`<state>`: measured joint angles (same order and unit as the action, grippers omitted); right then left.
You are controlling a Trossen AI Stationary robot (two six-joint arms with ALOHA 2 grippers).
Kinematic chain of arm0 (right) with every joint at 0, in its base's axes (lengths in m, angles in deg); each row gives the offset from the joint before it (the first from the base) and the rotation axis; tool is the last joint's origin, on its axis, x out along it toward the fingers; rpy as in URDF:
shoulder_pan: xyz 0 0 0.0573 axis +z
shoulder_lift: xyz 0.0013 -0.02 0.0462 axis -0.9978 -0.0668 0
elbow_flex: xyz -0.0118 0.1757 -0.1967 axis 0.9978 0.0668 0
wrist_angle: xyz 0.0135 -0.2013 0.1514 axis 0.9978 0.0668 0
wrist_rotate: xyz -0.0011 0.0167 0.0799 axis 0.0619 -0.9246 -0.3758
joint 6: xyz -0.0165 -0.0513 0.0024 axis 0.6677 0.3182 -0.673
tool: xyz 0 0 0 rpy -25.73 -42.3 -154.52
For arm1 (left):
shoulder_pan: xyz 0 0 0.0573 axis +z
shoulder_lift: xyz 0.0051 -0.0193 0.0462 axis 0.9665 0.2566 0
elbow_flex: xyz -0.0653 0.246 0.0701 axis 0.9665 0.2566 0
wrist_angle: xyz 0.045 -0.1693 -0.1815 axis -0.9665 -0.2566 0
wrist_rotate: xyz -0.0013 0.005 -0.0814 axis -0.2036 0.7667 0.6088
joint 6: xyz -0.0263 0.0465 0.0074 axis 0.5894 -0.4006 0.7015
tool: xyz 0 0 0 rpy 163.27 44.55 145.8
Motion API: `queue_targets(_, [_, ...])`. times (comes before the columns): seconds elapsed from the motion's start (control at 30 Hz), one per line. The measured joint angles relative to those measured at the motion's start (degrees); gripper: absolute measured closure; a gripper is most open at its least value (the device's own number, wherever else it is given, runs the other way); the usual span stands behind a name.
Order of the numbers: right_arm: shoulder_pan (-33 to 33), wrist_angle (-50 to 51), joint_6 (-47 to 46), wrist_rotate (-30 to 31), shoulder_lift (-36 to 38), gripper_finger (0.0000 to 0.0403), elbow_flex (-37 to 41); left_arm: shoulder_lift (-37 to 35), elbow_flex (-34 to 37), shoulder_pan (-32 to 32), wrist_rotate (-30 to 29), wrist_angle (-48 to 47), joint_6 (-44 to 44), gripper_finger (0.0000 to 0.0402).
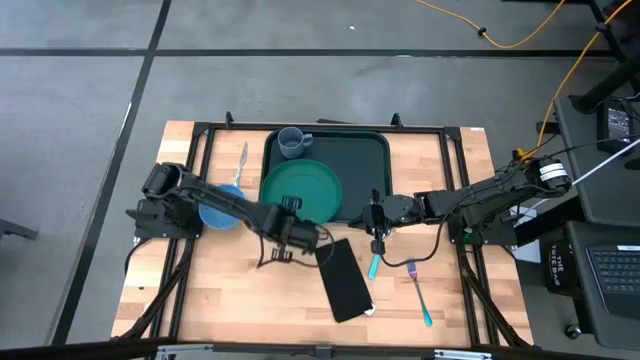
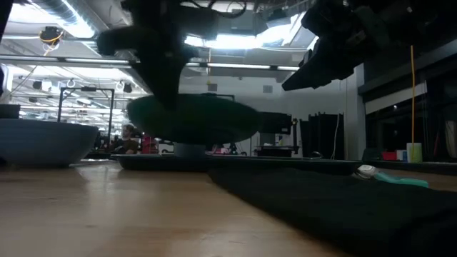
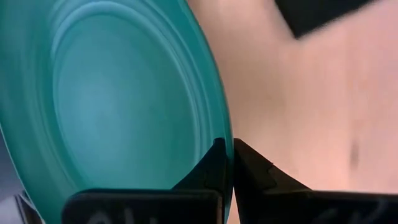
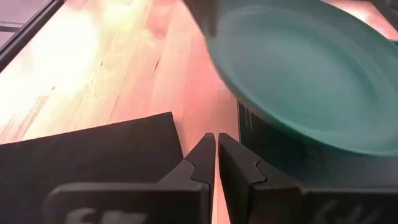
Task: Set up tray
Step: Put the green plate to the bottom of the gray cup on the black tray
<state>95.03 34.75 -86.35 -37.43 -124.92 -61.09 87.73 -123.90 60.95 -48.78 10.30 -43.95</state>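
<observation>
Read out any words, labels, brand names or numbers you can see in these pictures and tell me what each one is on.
No text can be read in any view.
Left gripper: pale marks on its body in the left wrist view, cut off and blurred, unreadable.
Right gripper: pale marks on its body in the right wrist view, blurred, unreadable.
Green plate, tray, black napkin: no printing visible.

On the wooden table [image 1: 230, 290]: black napkin [image 1: 345, 280] lying slantwise near the front edge, teal-handled utensil [image 1: 374, 265] just beside its far corner, another utensil [image 1: 420, 298] further right. Round green plate [image 1: 300, 190] tilted and raised off the wood (clearest from table height). Blue bowl [image 1: 218, 212] left of it, silver fork [image 1: 241, 165] behind the bowl, grey-blue cup [image 1: 292, 142] beyond the plate. Yellow cable [image 1: 520, 35] on the floor.
</observation>
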Motion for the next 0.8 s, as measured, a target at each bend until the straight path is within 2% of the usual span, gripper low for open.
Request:
queue_targets(0.1, [0.00, 0.11, 0.08, 0.02, 0.00, 0.0377, 0.00, -1.07, 2.29, 3.29, 1.28, 2.14, -3.02, 0.0399])
queue_targets(0.23, [-0.06, 0.13, 2.37, 0.07, 0.00, 0.0377, 0.00, -0.91, 4.67, 7.19, 7.24, 5.03, -5.76, 0.0399])
queue_targets(0.4, [-0.89, 0.04, 4.52, 0.07, 0.00, 0.0377, 0.00, -0.94, 7.44, 10.08, 7.94, 7.70, -8.53, 0.0399])
queue_targets(0.6, [-2.75, -0.08, 5.34, 0.07, 0.00, 0.0377, 0.00, -0.99, 8.03, 11.66, 10.55, 12.83, -8.52, 0.0400])
queue_targets(0.8, [-3.89, -0.63, 7.60, 0.07, 0.00, 0.0377, 0.00, -1.07, 8.03, 11.57, 11.95, 13.27, -8.06, 0.0399])
